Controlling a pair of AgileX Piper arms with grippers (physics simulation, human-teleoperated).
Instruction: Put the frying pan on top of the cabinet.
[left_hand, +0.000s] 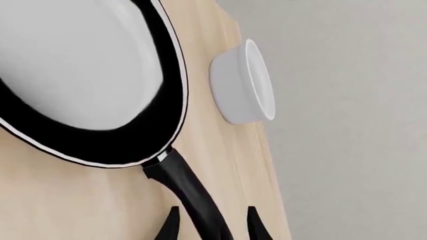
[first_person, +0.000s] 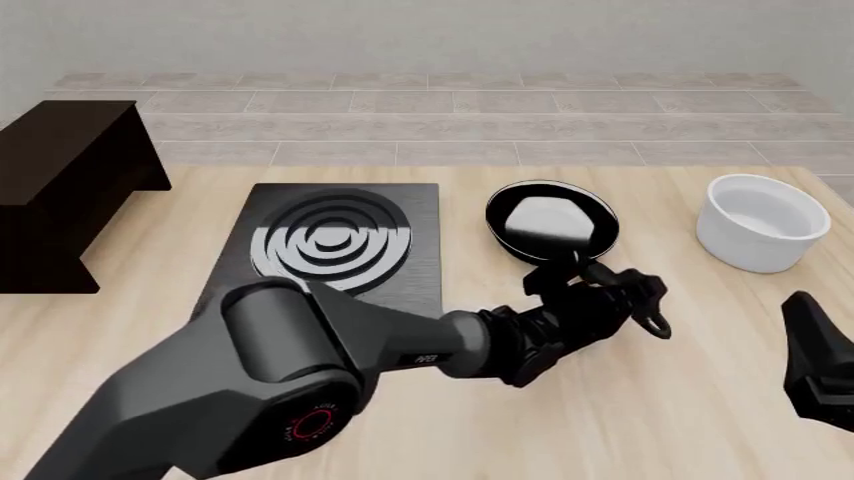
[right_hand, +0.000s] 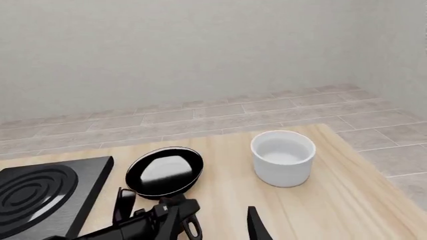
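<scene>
The frying pan (first_person: 551, 222) is a small glossy black round pan lying on the table right of the stove plate, its long handle (first_person: 625, 292) pointing toward me and ending in a loop. My left gripper (left_hand: 213, 226) is open and low over the table, one finger on each side of the handle (left_hand: 193, 195) with a gap on both sides. The dark cabinet (first_person: 67, 185) stands at the far left of the table, well away from the pan. Low at the near right, my right gripper (first_person: 817, 352) is open and holds nothing.
A flat black stove plate (first_person: 334, 245) with silver rings lies between the cabinet and the pan. A white bowl (first_person: 761, 222) stands right of the pan near the table's right edge. Beyond the table's far edge there is tiled floor and a wall.
</scene>
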